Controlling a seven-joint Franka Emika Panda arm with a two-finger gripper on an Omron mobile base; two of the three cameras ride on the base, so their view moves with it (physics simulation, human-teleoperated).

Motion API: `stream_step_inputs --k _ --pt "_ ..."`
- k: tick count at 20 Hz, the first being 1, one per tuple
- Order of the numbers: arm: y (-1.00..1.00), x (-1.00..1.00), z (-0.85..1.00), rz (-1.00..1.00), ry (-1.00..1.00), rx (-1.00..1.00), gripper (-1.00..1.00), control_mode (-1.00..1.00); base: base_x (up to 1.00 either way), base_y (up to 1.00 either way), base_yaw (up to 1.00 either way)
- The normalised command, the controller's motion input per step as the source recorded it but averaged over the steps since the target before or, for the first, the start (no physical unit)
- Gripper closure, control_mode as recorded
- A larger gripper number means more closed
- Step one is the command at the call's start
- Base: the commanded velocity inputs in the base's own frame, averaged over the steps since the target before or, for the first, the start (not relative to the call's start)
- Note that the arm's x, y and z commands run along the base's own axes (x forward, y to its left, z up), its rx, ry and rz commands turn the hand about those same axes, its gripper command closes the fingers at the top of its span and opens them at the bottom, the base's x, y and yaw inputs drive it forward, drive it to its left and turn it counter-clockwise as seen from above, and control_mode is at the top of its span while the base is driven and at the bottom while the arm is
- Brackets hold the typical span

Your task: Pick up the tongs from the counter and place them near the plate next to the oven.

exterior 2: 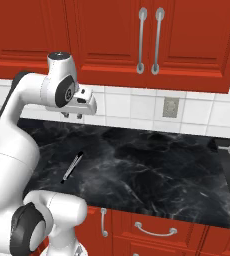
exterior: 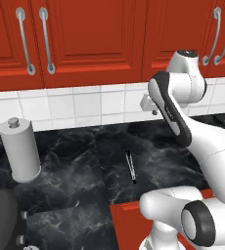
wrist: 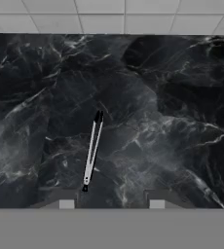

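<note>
The hand point(exterior 2: 73, 116) hangs well above the worktop point(exterior 2: 152, 165), close to the tiled wall, with nothing between its fingers point(wrist: 60, 200). The two tips seen at the bottom of the hand view stand apart, so the hand reads as open and empty.

The tongs point(wrist: 92, 151) lie flat on the worktop below the hand and towards the front edge, arms close together, their length running roughly front to back. In the hand view they sit off-centre, nearer one fingertip than the other, not in the gap between the two. No plate is in sight from this position.

Risks noted:

- A straight descent from here would likely bring one finger down on or beside the tongs instead of straddling them, pushing them across the glossy marble.
- The tongs are thin and lie low; a close made too high would miss them, and one made too low would drive the tips into the stone.
- A grip near one end would probably let the long body swing or slip during carry.
- The paper towel holder point(exterior: 20, 149) stands well off to the hand's side and poses little hazard
</note>
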Motion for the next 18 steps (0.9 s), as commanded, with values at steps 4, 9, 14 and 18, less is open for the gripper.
stream_step_inputs --k 4,9,14,18 --pt "0.15 0.0 -0.02 0.0 -0.02 0.0 -1.0 -1.0 0.0 0.0 0.0" --pt "0.28 0.0 -0.17 0.0 -0.08 0.0 -1.0 -1.0 0.0 0.0 0.0" --pt "0.2 0.0 -0.35 -0.02 -0.01 0.0 -1.0 -1.0 0.0 0.0 0.0" --pt "0.07 0.0 -0.46 -0.1 0.0 0.0 -1.0 -1.0 0.0 0.0 0.0"
